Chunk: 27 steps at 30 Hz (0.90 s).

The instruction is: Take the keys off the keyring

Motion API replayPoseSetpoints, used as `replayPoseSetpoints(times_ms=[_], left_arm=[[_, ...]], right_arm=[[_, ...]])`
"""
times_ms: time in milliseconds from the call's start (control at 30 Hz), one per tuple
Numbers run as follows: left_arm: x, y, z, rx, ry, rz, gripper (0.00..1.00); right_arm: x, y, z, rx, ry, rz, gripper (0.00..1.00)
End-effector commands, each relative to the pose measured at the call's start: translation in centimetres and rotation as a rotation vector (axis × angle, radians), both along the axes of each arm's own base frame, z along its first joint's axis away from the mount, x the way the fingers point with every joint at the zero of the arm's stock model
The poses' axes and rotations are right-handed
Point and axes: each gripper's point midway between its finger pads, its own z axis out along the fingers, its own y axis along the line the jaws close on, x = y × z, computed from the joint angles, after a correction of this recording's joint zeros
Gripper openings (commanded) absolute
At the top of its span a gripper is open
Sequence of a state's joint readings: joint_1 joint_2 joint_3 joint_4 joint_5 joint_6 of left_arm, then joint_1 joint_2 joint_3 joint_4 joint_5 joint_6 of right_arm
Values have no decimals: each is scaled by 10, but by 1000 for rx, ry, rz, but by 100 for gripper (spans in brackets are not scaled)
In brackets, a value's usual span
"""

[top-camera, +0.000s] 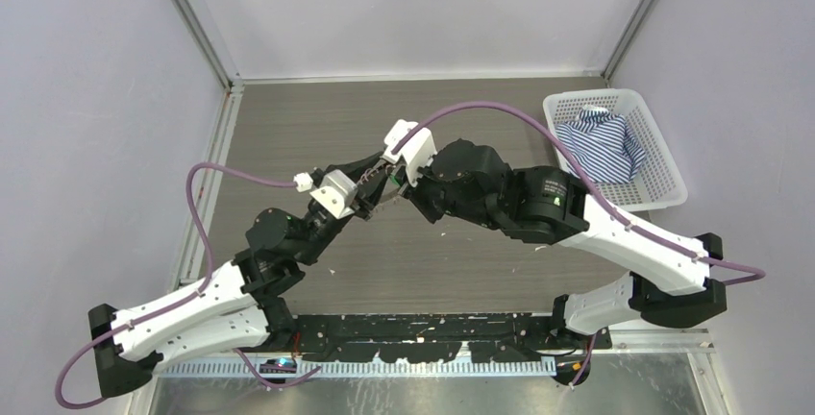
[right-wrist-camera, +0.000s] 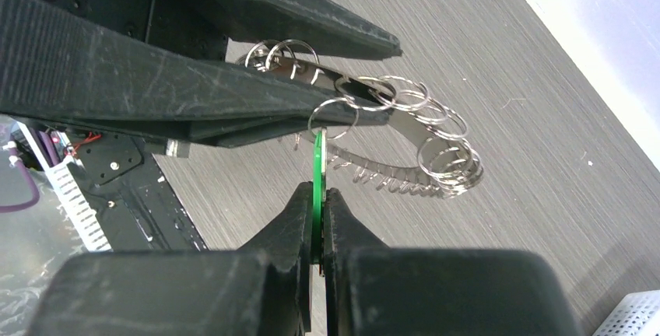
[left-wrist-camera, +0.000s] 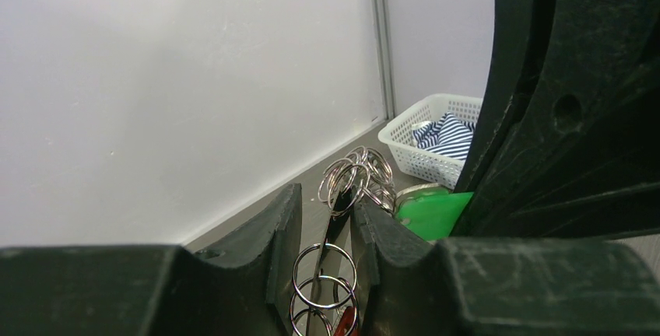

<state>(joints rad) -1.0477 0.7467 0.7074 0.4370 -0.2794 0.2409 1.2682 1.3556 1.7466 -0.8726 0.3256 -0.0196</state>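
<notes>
The bunch hangs above the table between both grippers. My left gripper (left-wrist-camera: 327,204) is closed over its silvery wire rings, the keyring (left-wrist-camera: 324,267), with a thin dark plate edge-on between the fingers (right-wrist-camera: 233,103). The keyring's metal band curves in a toothed silvery arc below a cluster of small rings (right-wrist-camera: 447,166). My right gripper (right-wrist-camera: 317,192) is shut on the green-headed key (right-wrist-camera: 317,166), seen edge-on and hanging from a ring at the left fingertip. From above, both grippers meet at mid table, left gripper (top-camera: 370,194) beside right gripper (top-camera: 394,180).
A white mesh basket (top-camera: 615,103) holding a blue striped cloth (top-camera: 601,146) stands at the back right, also visible in the left wrist view as the basket (left-wrist-camera: 420,166). White walls close off the back and sides. Purple cables loop over both arms.
</notes>
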Motion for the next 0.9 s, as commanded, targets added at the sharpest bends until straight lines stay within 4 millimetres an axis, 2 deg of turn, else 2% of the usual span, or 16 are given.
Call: replayPoseSetpoints(times_ms=[0, 167, 267, 433, 567, 700, 867], left_arm=[[-2, 42, 83, -256, -144, 109, 1], [-5, 34, 89, -231, -191, 96, 1], [-7, 30, 91, -225, -205, 92, 1], [-12, 30, 92, -228, -224, 78, 1], [-36, 18, 89, -204, -304, -54, 0], [-48, 14, 82, -192, -346, -111, 1], [-54, 10, 80, -180, -380, -140, 1]], right_arm=[[-35, 4, -42, -115, 110, 127, 1], [-49, 17, -49, -64, 170, 171, 1], [-50, 18, -49, -51, 172, 176, 1], [-44, 5, -46, -59, 139, 137, 1], [-33, -7, -44, -66, 97, 69, 1], [-20, -20, -41, -71, 43, -7, 1], [-15, -22, -36, -50, 19, -22, 1]])
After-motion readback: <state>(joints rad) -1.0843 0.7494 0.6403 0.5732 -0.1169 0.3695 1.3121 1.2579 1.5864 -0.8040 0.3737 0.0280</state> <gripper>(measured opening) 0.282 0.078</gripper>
